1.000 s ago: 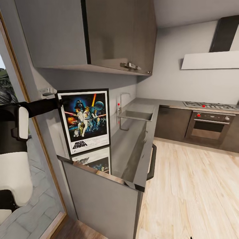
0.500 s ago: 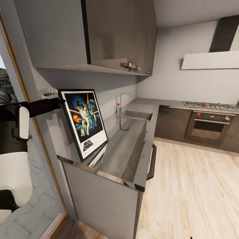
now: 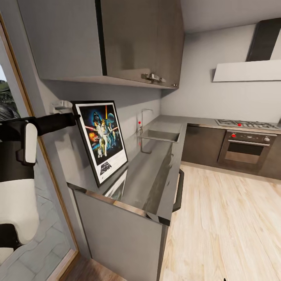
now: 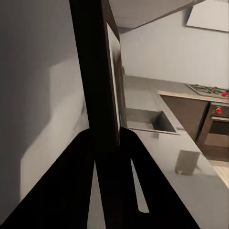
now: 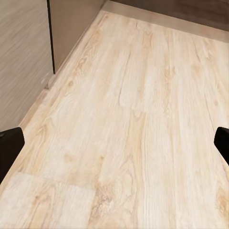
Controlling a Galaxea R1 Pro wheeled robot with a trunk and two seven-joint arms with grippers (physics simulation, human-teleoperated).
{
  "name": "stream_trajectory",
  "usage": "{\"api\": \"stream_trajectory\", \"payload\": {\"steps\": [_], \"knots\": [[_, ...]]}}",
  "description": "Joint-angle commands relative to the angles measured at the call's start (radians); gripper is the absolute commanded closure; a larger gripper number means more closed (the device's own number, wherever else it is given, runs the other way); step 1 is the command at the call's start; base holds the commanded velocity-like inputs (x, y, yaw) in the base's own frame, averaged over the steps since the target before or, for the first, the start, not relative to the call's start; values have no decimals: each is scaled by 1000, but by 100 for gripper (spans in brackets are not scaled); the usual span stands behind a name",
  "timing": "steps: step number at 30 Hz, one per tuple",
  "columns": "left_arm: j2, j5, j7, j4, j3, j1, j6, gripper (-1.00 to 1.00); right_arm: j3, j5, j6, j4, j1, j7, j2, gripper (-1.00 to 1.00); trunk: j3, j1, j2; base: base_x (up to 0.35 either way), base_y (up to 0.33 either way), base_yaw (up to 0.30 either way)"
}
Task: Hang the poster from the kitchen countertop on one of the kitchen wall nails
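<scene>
Gripping member: left gripper, its two black fingers closed on the poster's thin black frame edge; in the head view the left arm reaches in from the left to the frame's upper left corner.
Right gripper: fingertips at both borders of the right wrist view, spread wide, nothing between them; below lies light wood plank floor with visible grain.
Near cabinet end: flat matte grey panel under the slab's near edge, which ends in a sharp corner.
Poster: poster, tall rectangle, thin black frame, white inner border, dark blue artwork, black lettering at the bottom; held upright and angled, face turned toward the room. Its lower corner sits at or just above the slab (contact cannot be told).
Kitchen countertop: kitchen countertop, glossy dark grey slab, reflective enough to mirror the poster's lower edge; long run beside the wall, turning at the far corner.
Sink: inset steel sink with a thin tap, farther along the slab, well apart from the poster.
Wall cabinet: grey and brown wood-grain wall cabinet overhanging the poster; open wall between its underside and the frame's top edge.
Far run: steel oven with red knobs, gas hob, white hood.
Open room: broad floor to the right of the counter.
</scene>
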Motion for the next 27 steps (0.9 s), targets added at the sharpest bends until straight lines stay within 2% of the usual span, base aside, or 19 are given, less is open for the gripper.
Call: {"api": "stream_trajectory", "payload": {"steps": [1, 10, 23, 27], "knots": [[0, 8, 3, -3, 0, -1, 8, 100, 0, 1, -2, -1, 0, 0, 0, -100, -1, 0, -1, 0, 0, 0], [0, 8, -22, -8, -1, -1, 8, 100, 0, 1, -1, -1, 0, 0, 0, -100, -1, 0, -1, -24, -9, 0], [0, 8, -25, -8, -2, -1, 8, 100, 0, 0, -2, -2, 0, 0, 0, -100, -1, 0, -1, -267, -86, 0], [0, 8, -25, -8, -1, -1, 8, 100, 0, 0, -2, -2, 0, 0, 0, -100, -1, 0, -1, -145, -33, 0]]}}
